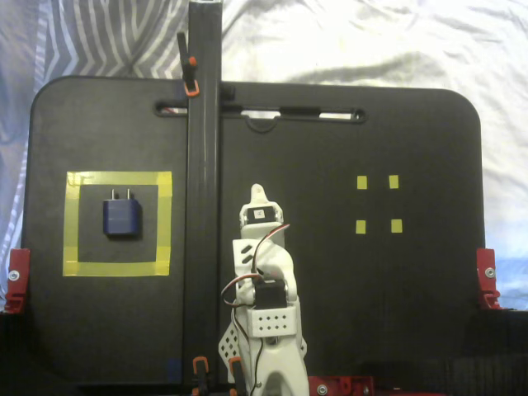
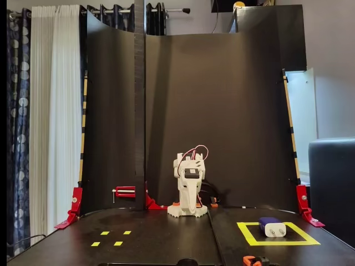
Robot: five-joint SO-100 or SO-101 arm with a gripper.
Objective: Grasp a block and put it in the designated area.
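The block point(image 1: 121, 217) lies inside the designated area point(image 1: 165, 224) on the table point(image 1: 396, 124), well apart from the folded arm, so the task looks complete. The gripper point(image 1: 259, 195) appears pressed together, holding nothing.

Black table point(image 1: 346, 330): blue block point(image 1: 122, 217) inside yellow-tape designated area point(image 1: 118, 269) at 9 o'clock; four yellow markers point(image 1: 378, 204) ~3 o'clock.

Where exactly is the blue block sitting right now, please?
The block lies inside the yellow-taped designated area, at the left in the top-down fixed view and at the right in the front one, apart from the folded arm.
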